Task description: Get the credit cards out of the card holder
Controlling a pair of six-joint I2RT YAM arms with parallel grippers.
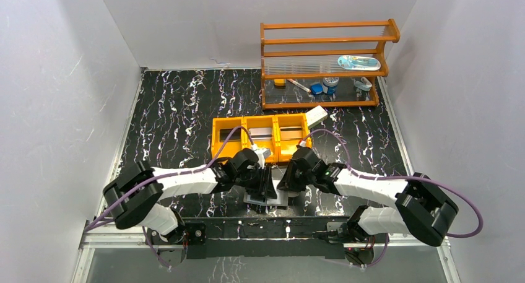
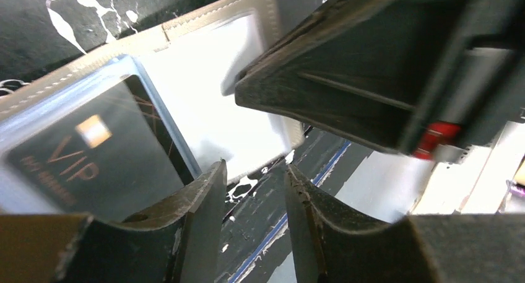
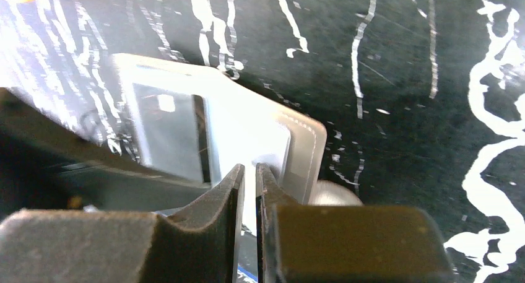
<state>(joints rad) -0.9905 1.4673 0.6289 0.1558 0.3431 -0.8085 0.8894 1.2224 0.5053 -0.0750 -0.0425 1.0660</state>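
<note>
The card holder (image 1: 267, 200) lies open near the table's front edge, between both grippers. Its pale inner face (image 2: 204, 103) shows in the left wrist view, with a dark credit card (image 2: 74, 165) marked VIP behind a clear pocket on its left half. My left gripper (image 2: 254, 166) is open at the holder's near edge, with only bare table in the gap. My right gripper (image 3: 251, 166) has its tips over the holder's right half (image 3: 247, 128). Its jaws stand a thin slit apart and I cannot see anything pinched. The right fingers (image 2: 322, 91) cover that half in the left wrist view.
An orange three-compartment tray (image 1: 224, 148) stands just behind the grippers, with a silvery card (image 1: 261, 133) and a brownish card (image 1: 290, 133) in it. A white box (image 1: 317, 116) leans at its right end. An orange rack (image 1: 325, 63) holding small items stands at the back right.
</note>
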